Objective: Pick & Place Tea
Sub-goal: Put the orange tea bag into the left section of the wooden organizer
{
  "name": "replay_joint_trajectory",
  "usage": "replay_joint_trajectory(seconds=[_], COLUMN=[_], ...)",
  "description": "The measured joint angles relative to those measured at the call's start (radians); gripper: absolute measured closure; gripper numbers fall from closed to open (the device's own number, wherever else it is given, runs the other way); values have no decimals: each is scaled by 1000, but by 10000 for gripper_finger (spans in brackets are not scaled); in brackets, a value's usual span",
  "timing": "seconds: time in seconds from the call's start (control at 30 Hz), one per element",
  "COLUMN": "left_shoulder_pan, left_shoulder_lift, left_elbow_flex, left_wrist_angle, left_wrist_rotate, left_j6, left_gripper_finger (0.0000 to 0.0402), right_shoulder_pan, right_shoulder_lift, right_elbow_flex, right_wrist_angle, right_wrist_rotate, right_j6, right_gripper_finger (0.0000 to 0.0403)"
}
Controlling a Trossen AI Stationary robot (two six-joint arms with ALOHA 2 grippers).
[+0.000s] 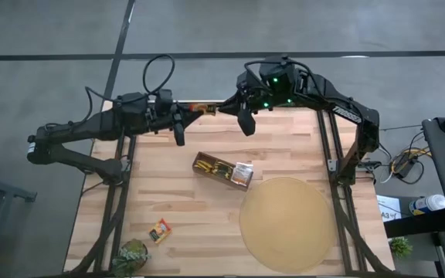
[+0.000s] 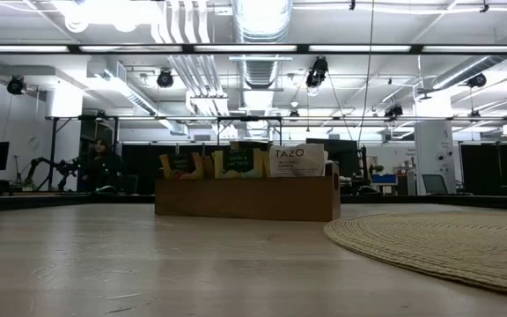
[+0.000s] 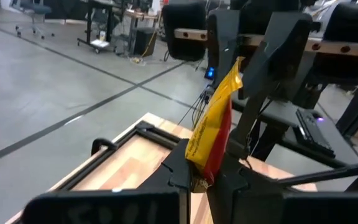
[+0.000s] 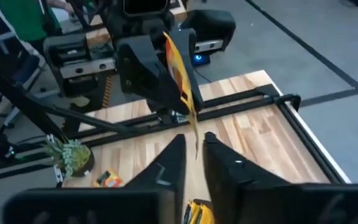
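Handover: I have the two arms meeting above the counter [image 1: 168, 193] at its back edge, with one yellow-and-red tea sachet [image 3: 215, 134] upright in the air between them.
Left gripper [image 3: 197, 177]: its fingers are pinched on the sachet's lower end and carry it clear of the wood.
Right gripper [image 4: 194, 162]: its fingers stand a little apart. The sachet's thin edge hangs in the gap, and I see no pad pressing on it, so I judge the load sits with the left arm alone.
Why held so: on edge and off the counter, the flat packet offers a face to each gripper. To me this looks like a pass from one arm to the other, not a set-down.
Wooden box [image 1: 207, 166]: it lies near the middle of the counter, just beside the round woven mat [image 1: 288, 224], with sachets standing in a row inside. I take it as the likely destination.
Loose sachet [image 1: 159, 230]: an orange-and-yellow one lies flat near the front left corner, close to a small potted plant [image 1: 132, 257], not yet collected.
Readable writing: "TAZO" on a white sachet [image 2: 296, 161] at one end of the box. The dark green packets beside it carry print I cannot read, and the held sachet shows a line of small dark type too fine to make out.
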Motion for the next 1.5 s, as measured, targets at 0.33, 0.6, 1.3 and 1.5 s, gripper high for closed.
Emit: replay_joint_trajectory(seconds=[0.33, 0.6, 1.3, 1.5], left_shoulder_pan=[0, 0, 0, 0], left_shoulder_lift=[9, 46, 71, 55], left_elbow_flex=[0, 0, 0, 0], left_wrist_angle=[62, 127, 105, 49], left_wrist_rotate=[10, 47, 82, 81], left_j6=[-3, -19, -17, -47], left_gripper_finger=[374, 374, 341, 278], right_shoulder_pan=[0, 0, -1, -1], right_shoulder_lift=[-1, 0, 0, 0], right_elbow_flex=[-3, -10, -11, -11], right_wrist_angle=[27, 43, 0, 0], right_wrist_rotate=[6, 6, 6, 9], right_j6=[24, 17, -38, -47], right_gripper_finger=[220, 194, 394, 394])
